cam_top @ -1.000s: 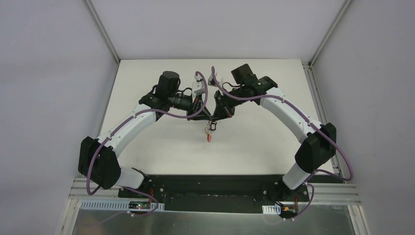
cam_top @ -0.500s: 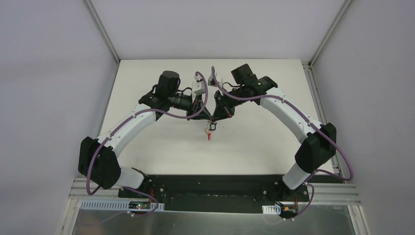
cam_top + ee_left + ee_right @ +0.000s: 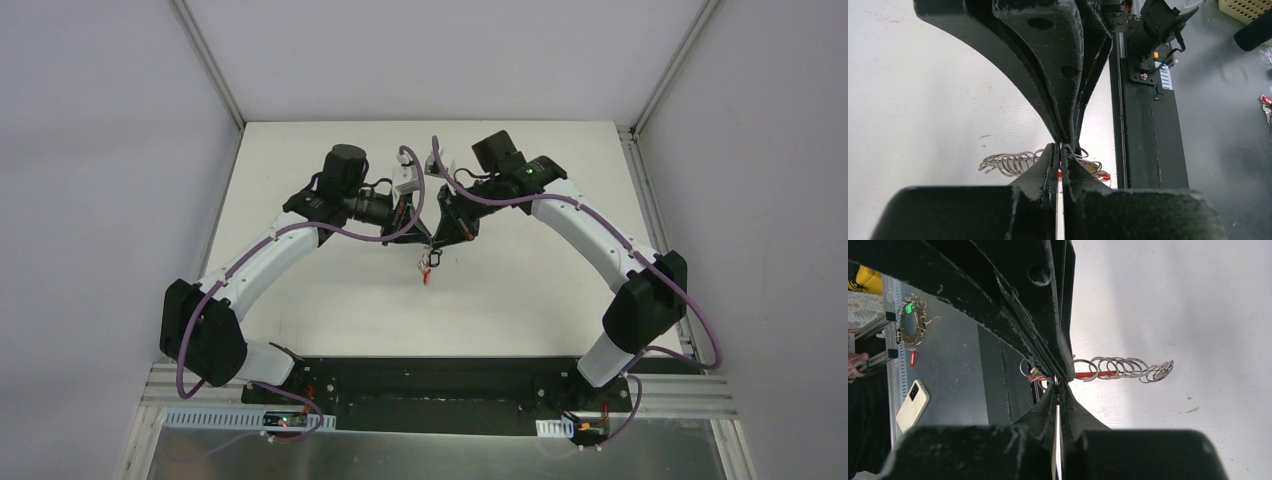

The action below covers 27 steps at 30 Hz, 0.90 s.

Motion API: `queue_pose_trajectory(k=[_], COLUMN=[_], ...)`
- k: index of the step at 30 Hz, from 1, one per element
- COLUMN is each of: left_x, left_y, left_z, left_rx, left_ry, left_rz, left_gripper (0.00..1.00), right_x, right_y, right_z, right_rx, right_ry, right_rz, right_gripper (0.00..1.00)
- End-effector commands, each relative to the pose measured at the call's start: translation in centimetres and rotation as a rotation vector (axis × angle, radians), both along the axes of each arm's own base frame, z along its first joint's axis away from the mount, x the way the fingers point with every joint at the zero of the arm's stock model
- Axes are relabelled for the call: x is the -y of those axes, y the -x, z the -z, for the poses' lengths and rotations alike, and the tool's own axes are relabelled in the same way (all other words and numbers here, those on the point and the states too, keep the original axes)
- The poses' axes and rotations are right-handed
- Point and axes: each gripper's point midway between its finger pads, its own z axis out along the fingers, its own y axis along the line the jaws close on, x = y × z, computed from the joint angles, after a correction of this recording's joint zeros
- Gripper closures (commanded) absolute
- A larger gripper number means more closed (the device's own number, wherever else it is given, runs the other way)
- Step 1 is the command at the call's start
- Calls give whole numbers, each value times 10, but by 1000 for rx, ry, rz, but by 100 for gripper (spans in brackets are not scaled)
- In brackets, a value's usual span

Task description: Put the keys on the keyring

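The left gripper [image 3: 1061,150] and right gripper [image 3: 1057,389] meet tip to tip above the middle of the table [image 3: 520,290]. Each has its jaws pressed together with only a hairline gap. The keyring [image 3: 428,264] hangs from the spot where they touch, clear of the table. I cannot tell which of the two actually holds it, since the pinch point hides what is between the pads.

Over the last second the arms have barely stirred. The one change is that the dangling bunch sits slightly higher, its red lower end drawn closer to the fingertips. To me that looks like small, careful work at the tips, a threading step in hand rather than finished. Nothing here confirms that a key has gone on.

By count there is one keyring with one red band [image 3: 1093,375] and a row of wire loops [image 3: 1128,369]. There look to be about ten loops, but they overlap too much for a firm figure. I can pick out no key in any view. If one is there, it is hidden between the fingers.

Beyond the table's edge, the right wrist view shows one more bunch of rings [image 3: 910,322] with a green tag on the dark bench. One phone [image 3: 913,405] lies near it.
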Motion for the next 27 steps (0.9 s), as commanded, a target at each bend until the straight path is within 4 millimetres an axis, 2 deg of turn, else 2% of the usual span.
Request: queue_pose_trajectory(k=[1,7,10,13,16,23,27], left_x=[0,-2,-2,-1,-1,0,2], left_y=[5,-10,-11,-10,-10,-10,-9], left_z=[-30,-55,-64,-68,-70,-74,-75], left_rx=[47,-18,-48,-56,-64,-91,-109], left_ry=[57,202,253,283,297,324,348], left_rz=[14,-62,-67,-64,-65,-61,-49], left_gripper=[100,100,100,100,100,100,100], right_x=[-2,2,4,7,7,3,1], right_y=[3,4,3,4,4,3,3], right_z=[-13,-23,-27,-29,-28,-27,-27], right_rx=[41,47,42,42,38,14,5], right_ry=[-49,-93,-110,-126,-131,-149,-152], right_rz=[-26,-15,-12,-9,-8,-14,-15], right_gripper=[100,88,82,79,80,90,88])
